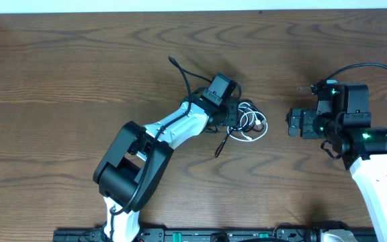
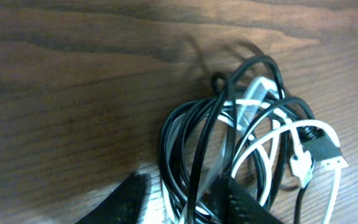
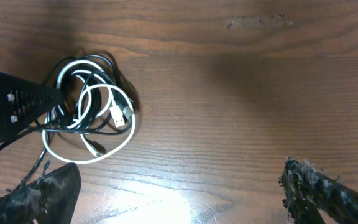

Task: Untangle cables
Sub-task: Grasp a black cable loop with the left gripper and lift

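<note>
The cables (image 2: 253, 102) lay in one knotted bundle directly ahead of the left gripper (image 2: 182, 202). Its jaws stood partly apart, straddling several black cords (image 2: 205, 146) at the near edge of the tangle and not visibly pinching them. The white cable (image 2: 272, 130) looped through the black ones just beyond the fingertips and to their right, its plug (image 2: 300, 165) lying against a black plug (image 2: 325, 149). The right gripper (image 3: 185, 199) hung wide open and empty, well apart from the bundle, which sat ahead of it and to its left. The likely trouble was this: closing on several strands at once and pulling would drag the whole clump along or cinch the loops tighter, since nothing pinned the far side. A plug could also catch in a loop.
</note>
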